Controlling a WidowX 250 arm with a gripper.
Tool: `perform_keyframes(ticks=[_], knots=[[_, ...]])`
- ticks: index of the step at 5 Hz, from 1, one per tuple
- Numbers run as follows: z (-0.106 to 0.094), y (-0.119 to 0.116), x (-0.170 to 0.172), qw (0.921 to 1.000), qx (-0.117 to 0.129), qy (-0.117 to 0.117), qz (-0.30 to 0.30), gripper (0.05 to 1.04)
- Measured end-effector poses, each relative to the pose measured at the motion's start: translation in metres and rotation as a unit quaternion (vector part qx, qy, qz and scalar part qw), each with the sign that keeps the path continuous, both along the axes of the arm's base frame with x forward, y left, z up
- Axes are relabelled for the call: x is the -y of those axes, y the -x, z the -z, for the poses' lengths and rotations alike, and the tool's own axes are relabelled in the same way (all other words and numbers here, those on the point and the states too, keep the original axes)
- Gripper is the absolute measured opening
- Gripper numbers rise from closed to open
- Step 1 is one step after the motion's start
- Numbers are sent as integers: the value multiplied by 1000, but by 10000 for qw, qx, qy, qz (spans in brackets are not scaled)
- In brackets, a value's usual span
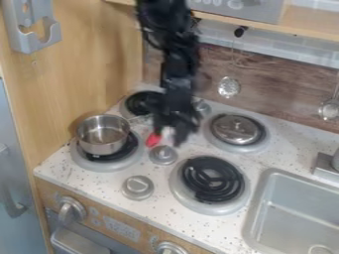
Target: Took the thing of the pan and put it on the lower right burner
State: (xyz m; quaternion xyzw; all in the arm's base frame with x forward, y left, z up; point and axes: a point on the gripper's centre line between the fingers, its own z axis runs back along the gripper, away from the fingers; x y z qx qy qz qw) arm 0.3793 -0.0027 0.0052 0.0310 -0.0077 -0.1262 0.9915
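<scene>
At the bottom of the frame, a wooden front panel (142, 238) carries two grey knobs, above a grey handle (78, 242) at lower left. Behind the panel lies the speckled white countertop (92, 184). A grey sink (291, 213) is set into it at lower right, with a grey fixture (325, 167) at its far edge.

Left of the sink, the lower right burner (212, 179) shows its black coil in a grey ring. A round grey dial (138, 188) sits at lower centre, and a second dial (163, 155) is farther back, between the two near burners. On the lower left burner (128, 159) stands an upright metal pan (103, 135), its interior in view.

The small red thing (153, 139) is right of the pan, near the middle of the frame, beside the tip of the black gripper (173, 138). The gripper hangs down from the top edge, blurred; whether it is open, closed or gripping the red thing cannot be told.

Farther back, a metal lid (236, 129) rests on the upper right burner (254, 146), and the upper left burner (137, 103) is partly behind the arm. Two metal strainers hang against the backsplash (275, 89).
</scene>
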Motion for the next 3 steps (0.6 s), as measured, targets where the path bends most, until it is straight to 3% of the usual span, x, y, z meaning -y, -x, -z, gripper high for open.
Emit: perform_keyframes(ticks=[2,3], knots=[[49,15,21,9982,-503,9,316,544],[59,17,26,9974,-585,124,394,544]])
